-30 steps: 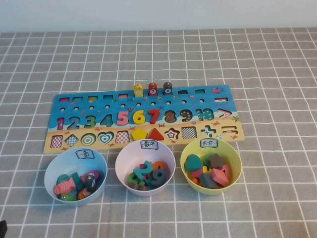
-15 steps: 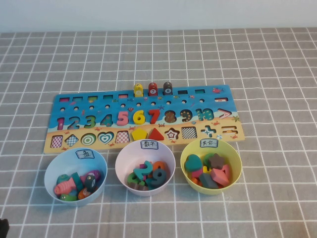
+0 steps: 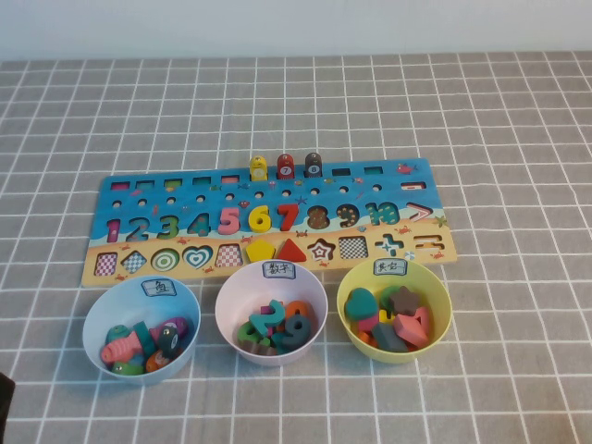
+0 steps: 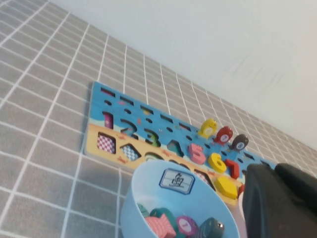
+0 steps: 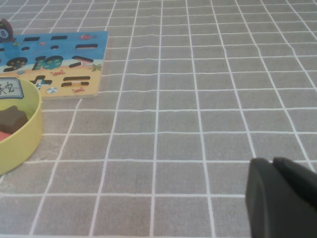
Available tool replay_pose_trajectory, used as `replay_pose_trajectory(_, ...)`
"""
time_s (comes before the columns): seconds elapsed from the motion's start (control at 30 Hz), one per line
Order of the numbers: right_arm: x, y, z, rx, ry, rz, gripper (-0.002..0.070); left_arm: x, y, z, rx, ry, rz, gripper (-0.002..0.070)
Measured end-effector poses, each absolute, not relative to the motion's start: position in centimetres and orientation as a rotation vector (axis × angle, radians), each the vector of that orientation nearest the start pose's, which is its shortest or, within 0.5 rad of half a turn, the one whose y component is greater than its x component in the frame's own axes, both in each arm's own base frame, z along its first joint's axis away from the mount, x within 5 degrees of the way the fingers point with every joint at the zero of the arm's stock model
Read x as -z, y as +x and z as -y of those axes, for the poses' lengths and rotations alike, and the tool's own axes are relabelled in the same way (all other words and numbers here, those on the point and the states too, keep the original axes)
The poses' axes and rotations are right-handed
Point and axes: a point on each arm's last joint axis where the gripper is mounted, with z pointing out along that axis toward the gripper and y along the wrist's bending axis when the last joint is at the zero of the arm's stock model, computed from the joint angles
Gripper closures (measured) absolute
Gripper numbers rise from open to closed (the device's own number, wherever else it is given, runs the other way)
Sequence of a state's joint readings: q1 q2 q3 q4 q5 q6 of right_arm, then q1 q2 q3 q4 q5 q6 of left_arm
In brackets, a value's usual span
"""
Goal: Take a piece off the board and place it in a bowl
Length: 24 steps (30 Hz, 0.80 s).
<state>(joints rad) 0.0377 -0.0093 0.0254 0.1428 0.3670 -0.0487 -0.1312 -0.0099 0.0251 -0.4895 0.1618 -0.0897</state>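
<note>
Piece (image 3: 229, 220) seated in the board (image 3: 139, 199), mid-table; pink-white bowl (image 3: 231, 296) just off its near edge. Left gripper (image 4: 280, 201), jaws together, creeps in at the near-left table corner, so approach is starting. Right gripper (image 5: 280, 198) parked right, jaws together.

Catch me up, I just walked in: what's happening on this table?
Nothing is being handled yet. The pink 5 sits in the board, beside the yellow 6. The pale pink bowl stands in front, holding other numerals. The left gripper, shut and empty, hangs near the blue bowl; the right gripper, shut, hovers over bare tablecloth.
</note>
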Motion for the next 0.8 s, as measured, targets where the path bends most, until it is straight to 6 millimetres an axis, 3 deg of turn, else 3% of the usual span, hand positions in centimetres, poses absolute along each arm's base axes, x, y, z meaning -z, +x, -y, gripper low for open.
replay_pose_trajectory(0.63, -17.27, 5.24, -0.66, -0.132, 0.008, -1.861, 0.0694, -19.34, 5.51, 1.33, 0.555, -0.275, -1.635, 0.0675)
replay_pose_trajectory(0.8, -17.27, 5.24, -0.66, -0.132, 0.008, -1.861, 0.0694, -19.79, 6.01, 1.58, 0.569, -0.297, -1.733, 0.0676)
